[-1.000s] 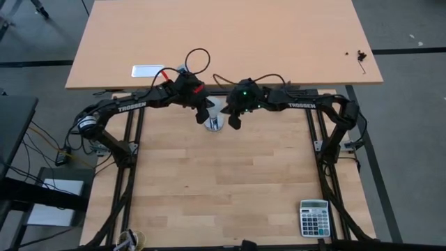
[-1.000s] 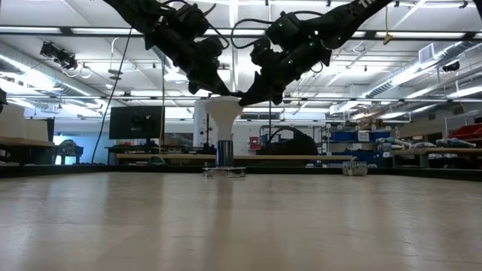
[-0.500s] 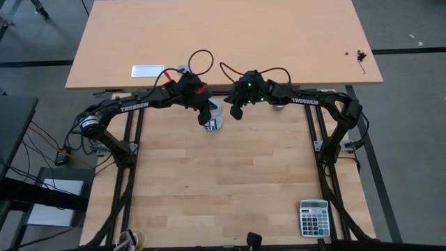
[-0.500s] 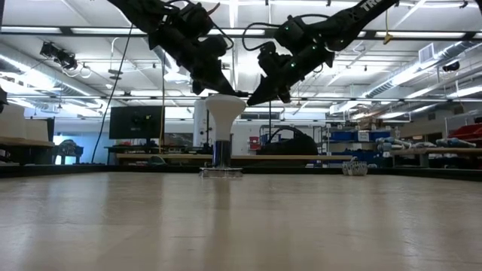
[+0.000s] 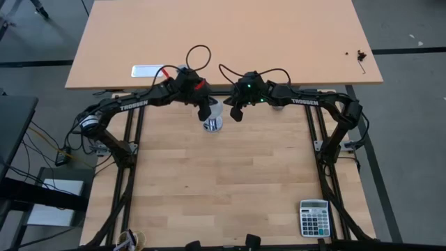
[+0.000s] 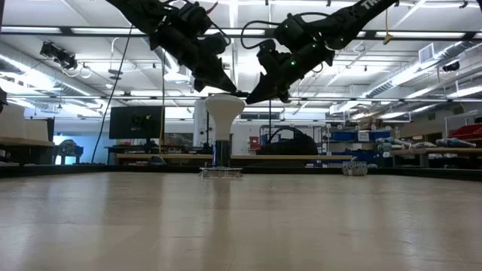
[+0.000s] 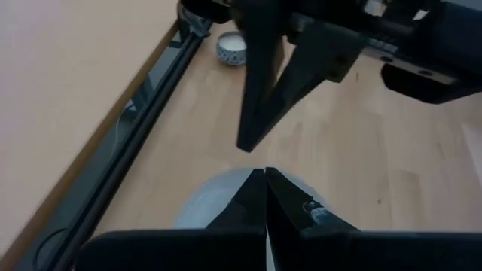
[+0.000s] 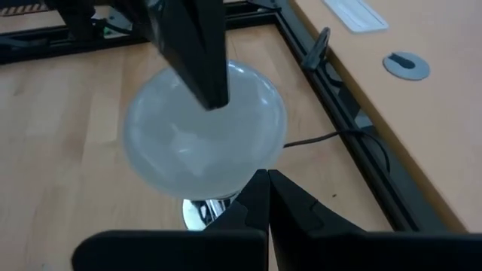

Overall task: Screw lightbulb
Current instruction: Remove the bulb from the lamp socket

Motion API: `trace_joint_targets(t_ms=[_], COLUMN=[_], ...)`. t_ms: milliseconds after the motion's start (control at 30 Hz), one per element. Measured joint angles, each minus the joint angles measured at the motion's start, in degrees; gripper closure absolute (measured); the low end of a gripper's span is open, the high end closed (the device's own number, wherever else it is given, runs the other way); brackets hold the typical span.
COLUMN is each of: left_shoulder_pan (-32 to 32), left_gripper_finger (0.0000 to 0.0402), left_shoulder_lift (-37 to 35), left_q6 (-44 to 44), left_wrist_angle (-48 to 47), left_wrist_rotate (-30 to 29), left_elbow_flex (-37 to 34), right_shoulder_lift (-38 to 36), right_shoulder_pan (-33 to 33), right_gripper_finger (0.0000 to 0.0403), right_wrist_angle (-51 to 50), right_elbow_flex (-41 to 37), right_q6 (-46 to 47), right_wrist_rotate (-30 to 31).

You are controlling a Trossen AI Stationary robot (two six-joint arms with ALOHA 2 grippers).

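You have the lightbulb (image 6: 224,109) standing upright near the far edge of the table (image 5: 230,188), its wide white head up and its narrow neck down in a dark holder over a small metal base (image 6: 221,172). From above, the lightbulb (image 5: 214,111) sits between the two arms, a little on the left arm's side of the middle.

Your left gripper (image 6: 226,88) hangs right over the bulb's head, fingers pressed together and holding nothing. In the low view its tip meets the top of the head on the right arm's side; you cannot tell from any view whether it truly touches. In the left wrist view its closed fingers (image 7: 256,197) point down onto the pale dome (image 7: 226,197).

Your right gripper (image 6: 251,98) comes in from the other side, also with its fingers together and empty. Its tip sits just beside the rim of the head, at about the same height. In the right wrist view the closed fingers (image 8: 260,197) end at the edge of the round head (image 8: 203,132), with the left gripper's fingers (image 8: 199,53) crossing over it.

A calculator (image 5: 314,217) lies well apart, at the near right corner.
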Motion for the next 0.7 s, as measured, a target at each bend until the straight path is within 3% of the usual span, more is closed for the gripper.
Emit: trace_joint_targets(t_ms=[700], left_shoulder_pan=[1.94], left_gripper_finger=[0.0402], left_shoulder_lift=[-0.81], left_q6=[1.55], left_wrist_angle=[1.51], left_wrist_rotate=[-0.57], left_elbow_flex=[0.2], right_shoulder_lift=[-0.91], right_shoulder_pan=[2.32], right_gripper_finger=[0.0392], right_wrist_angle=[-1.44], right_elbow_flex=[-0.02], right_q6=[-0.42], right_wrist_rotate=[-0.87])
